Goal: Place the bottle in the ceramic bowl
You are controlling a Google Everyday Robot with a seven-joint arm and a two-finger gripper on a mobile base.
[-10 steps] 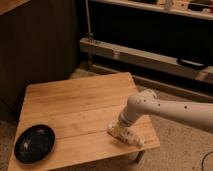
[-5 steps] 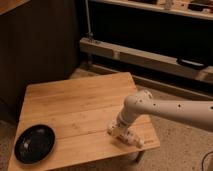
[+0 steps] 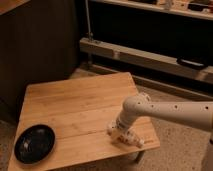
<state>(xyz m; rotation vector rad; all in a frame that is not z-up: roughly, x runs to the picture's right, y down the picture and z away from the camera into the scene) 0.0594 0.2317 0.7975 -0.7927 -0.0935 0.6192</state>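
Dim shelving backs a low wooden table (image 3: 75,107), where the gripper (image 3: 119,131) is down at the near right corner, right at the bottle (image 3: 134,141), which lies on the boards close to the edge. Whether the gripper stands wide or is closed on it cannot be told. The ceramic bowl (image 3: 34,144) sits well apart at the near left corner, so the grasp probably wants to be square across the bottle's body and firm before lifting, lest it roll off the edge or slip during the carry.
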